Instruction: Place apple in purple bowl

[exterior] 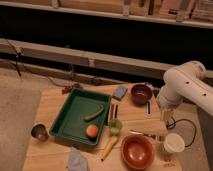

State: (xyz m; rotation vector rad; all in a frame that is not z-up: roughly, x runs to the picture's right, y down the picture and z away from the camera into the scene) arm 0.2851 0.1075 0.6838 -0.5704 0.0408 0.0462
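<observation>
The apple (pixel 92 131) lies in the green tray (pixel 74 107), well apart from the purple bowl (pixel 141 93). The claw (pixel 165 115) hangs near that bowl; open or closed, I cannot tell. It should clear the tray wall, then descend straight onto the apple.

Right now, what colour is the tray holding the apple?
The tray is dark green, in the camera view; the gripper hangs beside the purple bowl.

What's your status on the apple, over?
Claw right of purple bowl, far from apple. Apple sits in green tray. Green cup near the path between.
</observation>
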